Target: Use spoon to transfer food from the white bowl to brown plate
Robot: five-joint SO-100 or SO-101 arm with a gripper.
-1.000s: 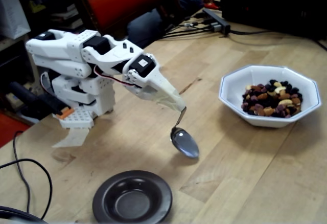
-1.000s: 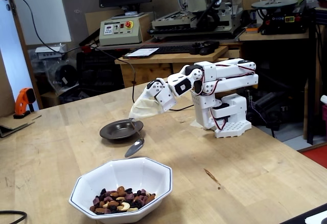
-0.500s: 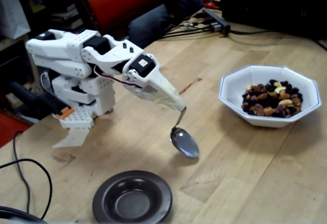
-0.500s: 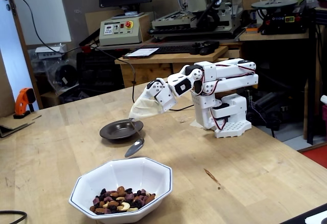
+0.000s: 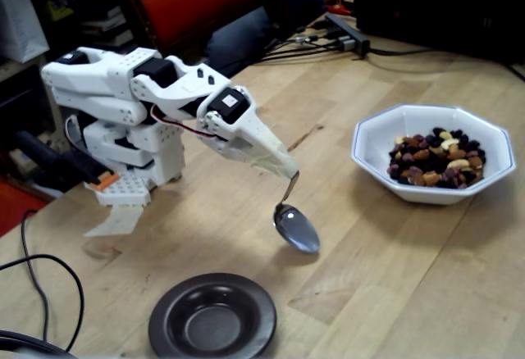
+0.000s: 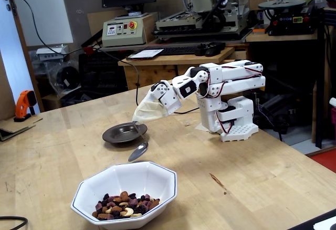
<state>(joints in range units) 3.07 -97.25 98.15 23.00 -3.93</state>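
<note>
The gripper (image 5: 287, 170) clasps the spoon (image 5: 295, 228) by its handle, bowl empty above mid-table between the brown plate (image 5: 212, 318) at the near edge and the white bowl (image 5: 432, 165), so it should swing over the food (image 5: 436, 167) and dip shallowly.

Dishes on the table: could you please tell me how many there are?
2. The white bowl holds the food; the brown plate sits empty near the arm's base, the spoon hanging between them.
</note>
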